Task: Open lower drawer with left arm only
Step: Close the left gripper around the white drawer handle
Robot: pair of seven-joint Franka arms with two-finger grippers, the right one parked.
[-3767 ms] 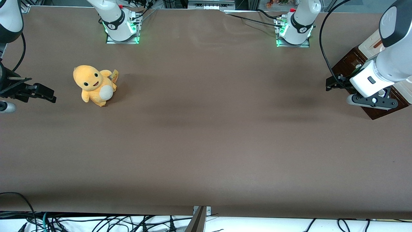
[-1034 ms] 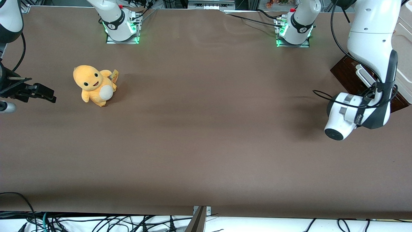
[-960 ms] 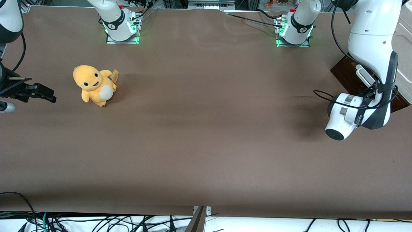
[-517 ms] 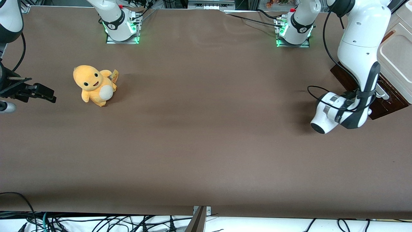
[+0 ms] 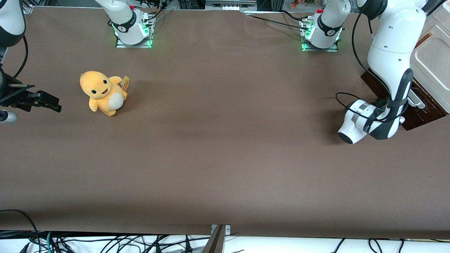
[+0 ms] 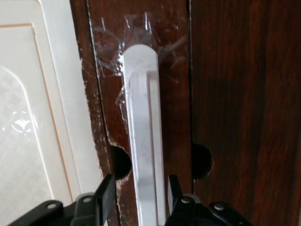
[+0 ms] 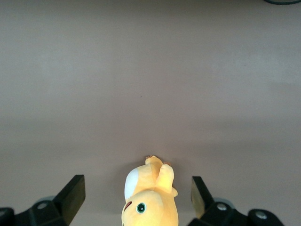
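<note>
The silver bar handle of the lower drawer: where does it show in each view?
Front view: the handle pokes out beside the left arm, over the dark lower drawer.
Left wrist view: the handle runs between the claw fingers, which straddle it.
Right wrist view: not in it.
Shared landmark: the dark wood drawer front.

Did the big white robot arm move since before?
Yes. The left arm swung lower and nearer the front camera beside the lower drawer; its gripper now straddles the silver handle.
</note>
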